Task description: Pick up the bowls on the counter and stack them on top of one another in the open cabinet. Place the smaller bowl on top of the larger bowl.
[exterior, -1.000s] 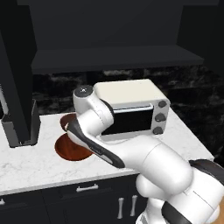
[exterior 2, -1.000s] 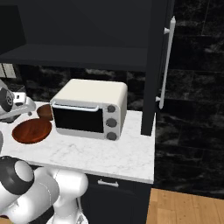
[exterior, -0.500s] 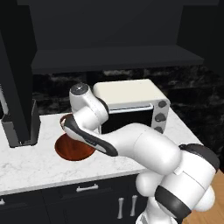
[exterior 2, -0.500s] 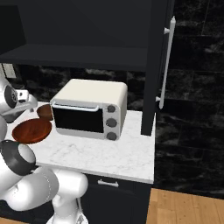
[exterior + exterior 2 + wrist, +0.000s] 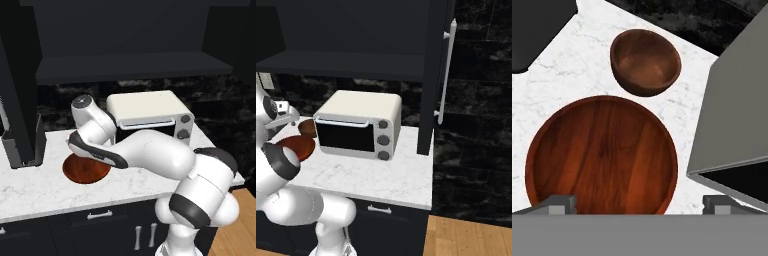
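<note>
We're basically at the start: both bowls sit on the counter [image 5: 45, 185] left of the toaster oven [image 5: 150, 112], the smaller bowl [image 5: 645, 61] just beyond the larger bowl [image 5: 602, 155]. Our end effector [image 5: 639, 202] hovers above, spread wide, empty. The open cabinet [image 5: 125, 67] has nothing stacked yet.

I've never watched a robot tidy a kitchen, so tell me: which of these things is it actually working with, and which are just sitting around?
Part of the job:
- larger bowl, wide and shallow, on the counter
- smaller bowl, beside it, not touching
- open cabinet overhead
- gripper, open above the larger bowl

Just lying about:
- toaster oven
- dark appliance at the counter's left end
</note>
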